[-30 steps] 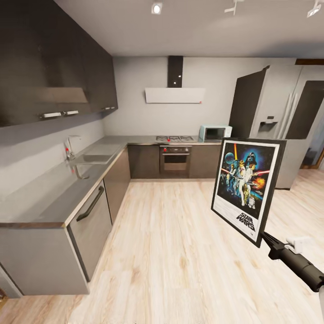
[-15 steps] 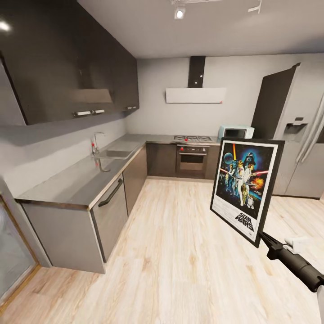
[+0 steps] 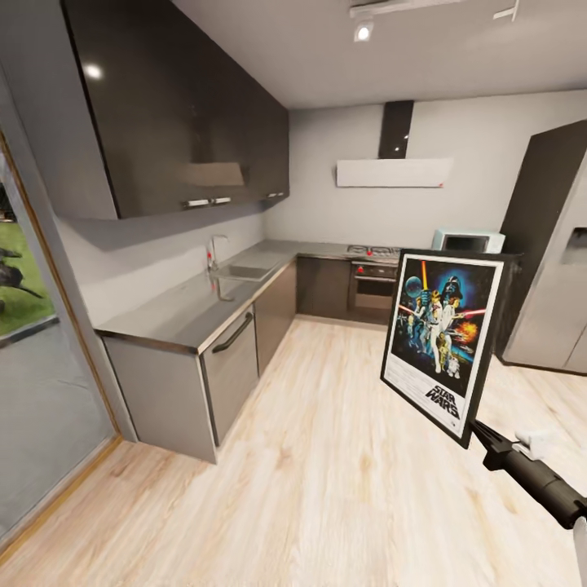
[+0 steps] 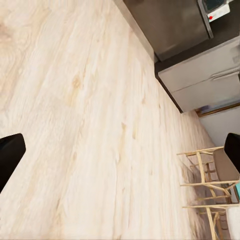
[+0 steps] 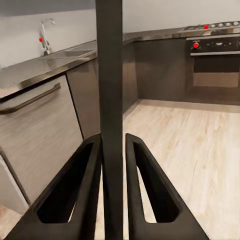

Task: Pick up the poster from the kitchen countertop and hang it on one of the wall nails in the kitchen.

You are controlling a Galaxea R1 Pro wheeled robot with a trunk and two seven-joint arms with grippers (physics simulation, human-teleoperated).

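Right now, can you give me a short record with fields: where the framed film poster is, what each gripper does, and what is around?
poster: black-framed Star Wars poster, held upright above the light wood plank floor
right gripper: shut on the poster's edge
left gripper: open, holding nothing
kitchen countertop: brushed steel countertop at the left, with sink tap

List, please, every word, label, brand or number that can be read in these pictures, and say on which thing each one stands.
"STAR WARS": black lettering in the white lower border of the poster, held by the right gripper.
Fine print along the poster's bottom edge: too small to read.
Oven panel, red knobs: no readable marks.
Microwave and fridge: no readable label.
Wrist views: no text.
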